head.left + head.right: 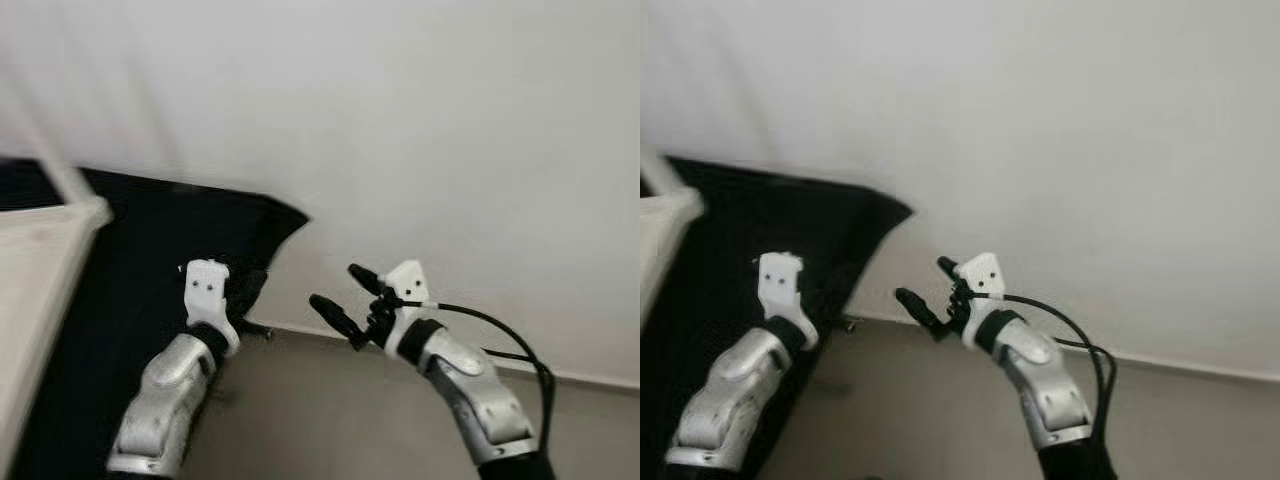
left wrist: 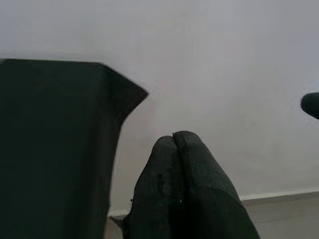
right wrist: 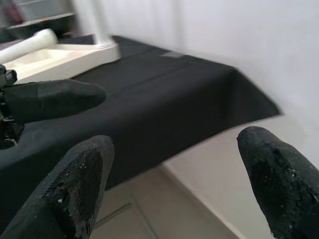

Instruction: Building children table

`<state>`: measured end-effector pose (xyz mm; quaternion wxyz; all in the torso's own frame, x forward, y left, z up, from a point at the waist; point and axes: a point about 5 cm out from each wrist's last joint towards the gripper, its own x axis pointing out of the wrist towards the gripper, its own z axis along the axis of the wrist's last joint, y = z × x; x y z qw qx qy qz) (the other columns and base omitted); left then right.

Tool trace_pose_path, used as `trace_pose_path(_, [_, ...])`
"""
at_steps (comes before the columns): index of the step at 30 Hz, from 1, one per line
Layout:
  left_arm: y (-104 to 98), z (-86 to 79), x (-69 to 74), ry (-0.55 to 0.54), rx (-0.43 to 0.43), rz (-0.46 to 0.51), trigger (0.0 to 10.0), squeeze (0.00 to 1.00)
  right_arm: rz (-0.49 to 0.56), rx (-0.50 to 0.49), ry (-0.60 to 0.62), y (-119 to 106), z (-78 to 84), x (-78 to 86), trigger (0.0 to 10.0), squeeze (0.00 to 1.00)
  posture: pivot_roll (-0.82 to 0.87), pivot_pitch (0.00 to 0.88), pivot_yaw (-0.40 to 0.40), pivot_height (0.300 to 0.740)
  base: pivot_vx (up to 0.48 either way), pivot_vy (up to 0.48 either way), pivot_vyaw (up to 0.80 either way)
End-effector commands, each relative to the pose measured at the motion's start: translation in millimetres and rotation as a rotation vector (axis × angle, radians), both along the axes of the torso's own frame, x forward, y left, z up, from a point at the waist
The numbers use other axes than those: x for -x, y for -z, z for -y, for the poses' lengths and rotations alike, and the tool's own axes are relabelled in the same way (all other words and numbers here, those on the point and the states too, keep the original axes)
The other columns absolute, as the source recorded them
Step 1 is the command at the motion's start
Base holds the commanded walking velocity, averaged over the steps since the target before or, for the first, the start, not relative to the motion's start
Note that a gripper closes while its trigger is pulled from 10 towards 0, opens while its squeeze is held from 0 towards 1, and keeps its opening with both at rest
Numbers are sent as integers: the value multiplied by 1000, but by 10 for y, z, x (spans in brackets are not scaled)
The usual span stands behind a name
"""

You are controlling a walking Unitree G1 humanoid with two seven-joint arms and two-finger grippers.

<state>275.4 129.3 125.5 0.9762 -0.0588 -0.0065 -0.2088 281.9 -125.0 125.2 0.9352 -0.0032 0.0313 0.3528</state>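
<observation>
At the far left edge of my head view sits the pale children table piece [image 1: 40, 290], resting on the bench [image 1: 150, 260] with its black cloth, and neither claw is near it. I judge the build well under way from here, with a leg already standing on the piece, though nothing is in hand, and I'm facing mostly white wall [image 1: 450, 130] and the floor [image 1: 330, 410] below the skirting. My left claw [image 2: 174, 142] is raised in front of the cloth's corner with its two fingers pressed together, clenched on nothing. My right claw [image 1: 345, 295] hangs over the floor beside the bench, released, fingers spread wide and empty.

My right wrist view gives me what the head views don't: the white part lying flat on the black cloth with a rounded white leg-like piece [image 3: 30, 45] by it. My left wrist view adds the shut fingertips against the wall.
</observation>
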Motion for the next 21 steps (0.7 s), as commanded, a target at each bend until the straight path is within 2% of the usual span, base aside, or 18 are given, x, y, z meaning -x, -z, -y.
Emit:
trace_pose_path(1, [28, -7, 9, 5, -24, -6, 10000, 0, -7, -14, -13, 20, -25, 18, 10000, 0, -34, 82, 8, 740, 0, 0, 775])
trace_pose_path(20, [37, -13, -3, -10, -36, -11, 10000, 0, -8, -45, -20, 13, -23, 5, 10000, 0, -33, 86, 10, 740, 0, 0, 775])
trace_pose_path(21, [37, -13, -4, -9, -37, -11, 10000, 0, -8, -53, -18, 8, -22, 2, 10000, 0, -33, 86, 10, 740, 0, 0, 0])
